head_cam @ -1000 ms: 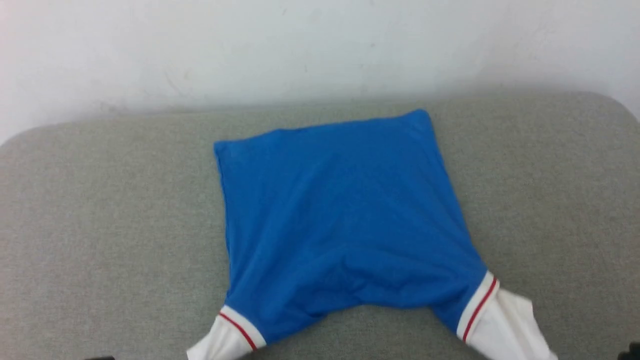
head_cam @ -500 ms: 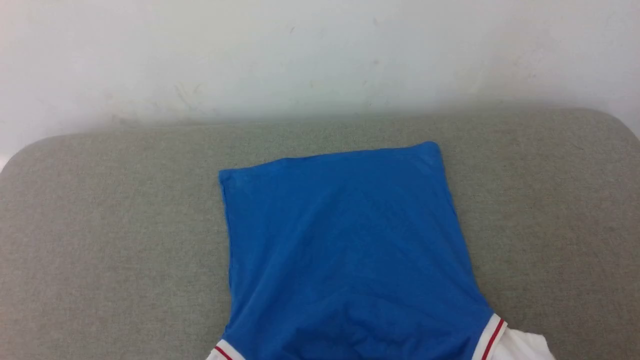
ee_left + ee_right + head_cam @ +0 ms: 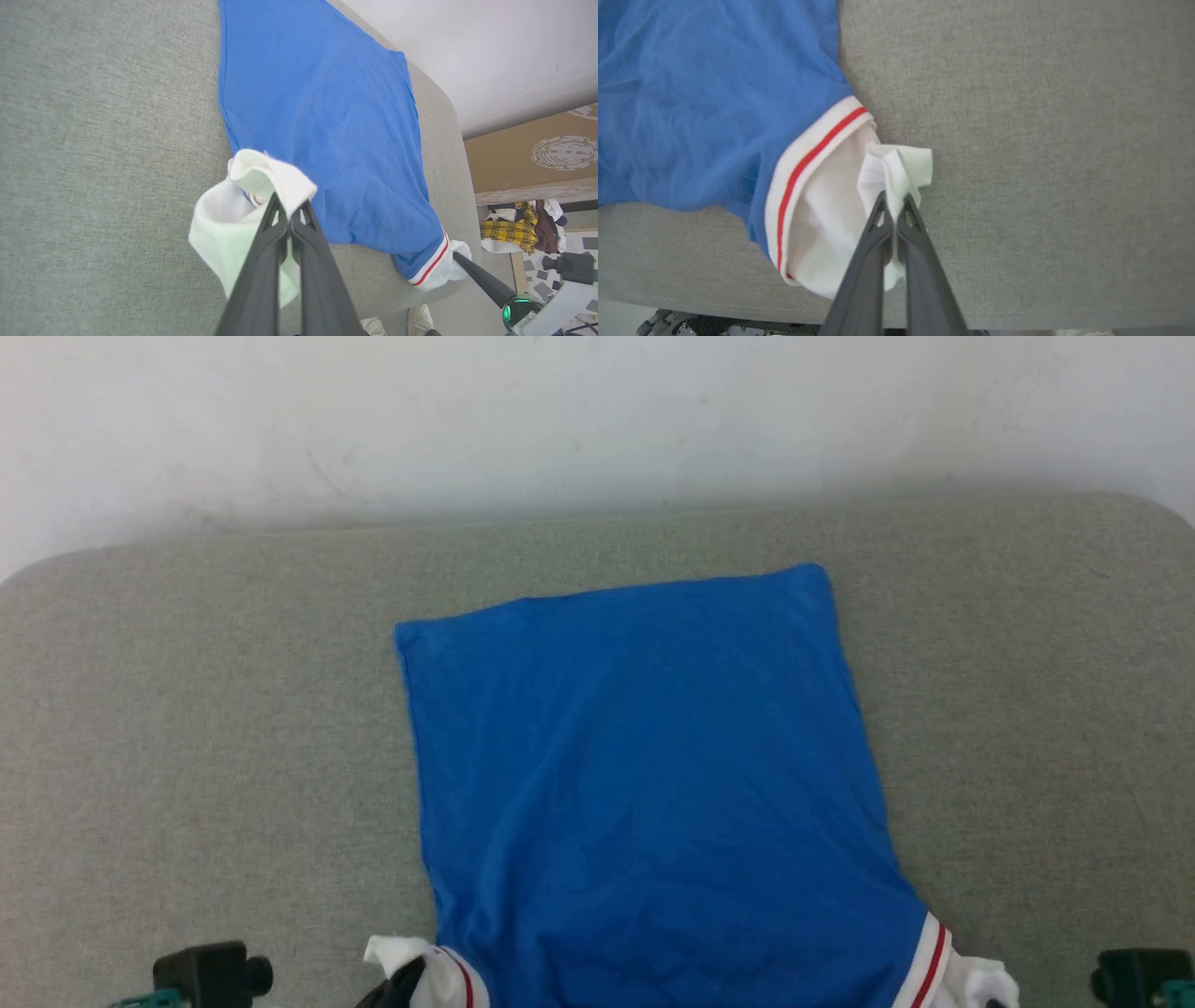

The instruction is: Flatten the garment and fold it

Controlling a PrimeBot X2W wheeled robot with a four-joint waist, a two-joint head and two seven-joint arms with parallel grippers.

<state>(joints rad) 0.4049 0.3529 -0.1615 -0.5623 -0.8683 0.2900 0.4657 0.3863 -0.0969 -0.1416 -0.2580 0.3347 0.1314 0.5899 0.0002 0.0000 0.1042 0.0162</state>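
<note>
1. My left gripper [image 3: 290,211] rises from the bottom centre of the left wrist view. Its jaws are pressed together on the bunched white left sleeve [image 3: 219,228] of the garment [image 3: 322,107].
2. My right gripper [image 3: 894,199], at the bottom centre of the right wrist view, has its jaws clamped on a crumpled fold of the white right sleeve [image 3: 822,219]. The grip sits just outside the red-striped band [image 3: 808,158] where white meets blue.
3. In the head view the garment lies spread with plain blue cloth facing up in the middle of the frame. Its straight hem is toward the top and a sleeve sits at each lower corner, on the bottom edge.
4. A grey fabric cushion [image 3: 187,728] carries the shirt and reaches both sides of the head view, with a white wall [image 3: 560,411] across the top.
5. At the right edge of the left wrist view, past the cushion's rounded corner, stand a cardboard box [image 3: 528,154] and a heap of clothes [image 3: 514,228], one of them yellow plaid.
</note>
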